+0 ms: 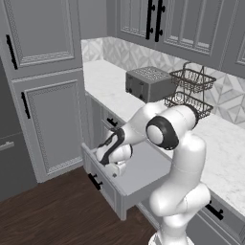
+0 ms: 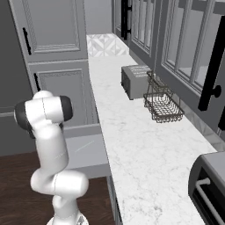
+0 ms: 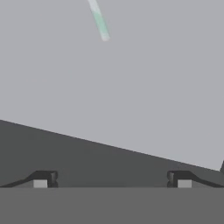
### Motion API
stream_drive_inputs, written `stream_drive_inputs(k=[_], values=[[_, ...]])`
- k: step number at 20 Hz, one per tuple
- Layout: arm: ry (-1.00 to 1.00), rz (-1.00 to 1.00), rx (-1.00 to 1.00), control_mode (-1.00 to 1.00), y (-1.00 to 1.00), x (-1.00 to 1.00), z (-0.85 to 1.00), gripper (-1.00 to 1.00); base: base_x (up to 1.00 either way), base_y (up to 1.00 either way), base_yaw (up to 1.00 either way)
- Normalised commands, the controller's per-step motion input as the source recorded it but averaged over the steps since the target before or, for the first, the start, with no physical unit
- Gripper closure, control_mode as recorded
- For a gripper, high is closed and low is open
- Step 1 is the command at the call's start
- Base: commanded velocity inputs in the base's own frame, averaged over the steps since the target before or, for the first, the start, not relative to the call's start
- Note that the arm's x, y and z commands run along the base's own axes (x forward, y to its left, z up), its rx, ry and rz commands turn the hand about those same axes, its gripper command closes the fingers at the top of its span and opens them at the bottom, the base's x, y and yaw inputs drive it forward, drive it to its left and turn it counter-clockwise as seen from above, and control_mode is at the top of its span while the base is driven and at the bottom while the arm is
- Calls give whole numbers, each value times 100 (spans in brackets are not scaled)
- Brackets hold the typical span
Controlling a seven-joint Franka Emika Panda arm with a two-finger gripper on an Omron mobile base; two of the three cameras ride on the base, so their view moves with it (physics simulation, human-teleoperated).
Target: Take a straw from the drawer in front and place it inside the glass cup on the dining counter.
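The grey drawer (image 1: 148, 174) stands pulled out below the marble counter, and its flat floor (image 3: 131, 87) is lit pale grey. The straw (image 3: 99, 21), thin and whitish-green, lies on that floor at the top of the hand view, running off the edge. My gripper (image 1: 116, 168) reaches down into the drawer's front left part, just behind the drawer front with its black handle (image 1: 94, 182). In the hand view the gripper (image 3: 112, 179) is open, its two fingertips (image 3: 43, 179) far apart with nothing between them, short of the straw. The glass cup and the dining counter are out of view.
A grey toaster (image 1: 149, 82) and a two-tier wire basket rack (image 1: 191, 91) stand on the marble counter (image 2: 145, 149) behind the drawer. Tall grey cabinet doors (image 1: 52, 124) rise to the left. A dark appliance (image 2: 211, 184) sits at the counter's near right end.
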Motion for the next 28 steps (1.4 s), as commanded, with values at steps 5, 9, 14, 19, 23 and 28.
stream_drive_inputs(k=[5,9,14,19,23,28], values=[[3,0,9,-100,50,0,-16,-100,0,0,0],[4,0,9,-100,55,-1,-16,-100,0,0,0],[5,0,8,-100,64,-4,-10,-100,0,0,0],[5,0,4,-100,73,-7,-9,-100,0,0,0],[5,0,3,-100,70,-8,-9,-100,0,0,0],[4,0,1,-100,70,-7,-3,-100,0,0,0]])
